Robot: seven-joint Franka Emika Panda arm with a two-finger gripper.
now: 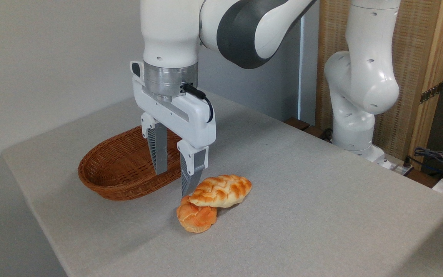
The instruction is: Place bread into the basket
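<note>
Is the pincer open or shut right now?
Open. The pincer hangs with its two fingers clearly apart, nothing held between them. One fingertip is above the bread; the other hangs before the basket.

Counting now: one braided loaf [221,191] is lying on the surface [321,200], one smaller orange bun [196,217] is sitting under its near end, and one wicker basket [123,167] is standing beside them. That is making two baked pieces and a single container.
</note>
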